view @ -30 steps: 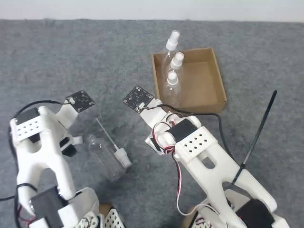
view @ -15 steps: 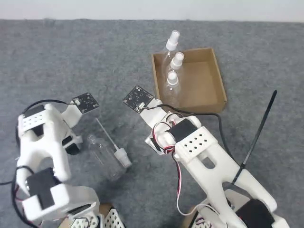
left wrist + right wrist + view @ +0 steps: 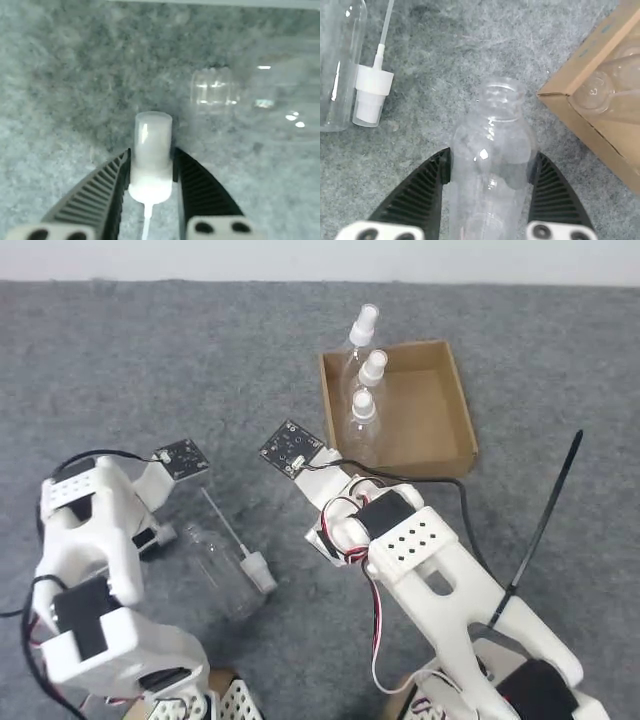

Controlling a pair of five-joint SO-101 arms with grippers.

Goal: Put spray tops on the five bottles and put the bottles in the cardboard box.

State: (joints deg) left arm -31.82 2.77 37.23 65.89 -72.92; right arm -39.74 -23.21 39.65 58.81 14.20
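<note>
L fingers (image 3: 107,192) pinch spray top (image 3: 152,140) tight, cap end fwd, dip tube trailing back btwn them, prob. so it can feed into a neck. R fingers (image 3: 420,195) clamp uncapped bottle (image 3: 492,150) round body, neck left free for top. Cardboard box (image 3: 425,410) at 1 o'clock on tabletop (image 3: 150,370), 3 capped bottles (image 3: 362,420) inside. Spare bottle (image 3: 215,565) lies at 8 o'clock, loose top (image 3: 258,572) touching its side. Est. 3 of 5 done.

A grey carpet-like mat (image 3: 130,370) covers the table, a pale wall (image 3: 300,258) behind.
</note>
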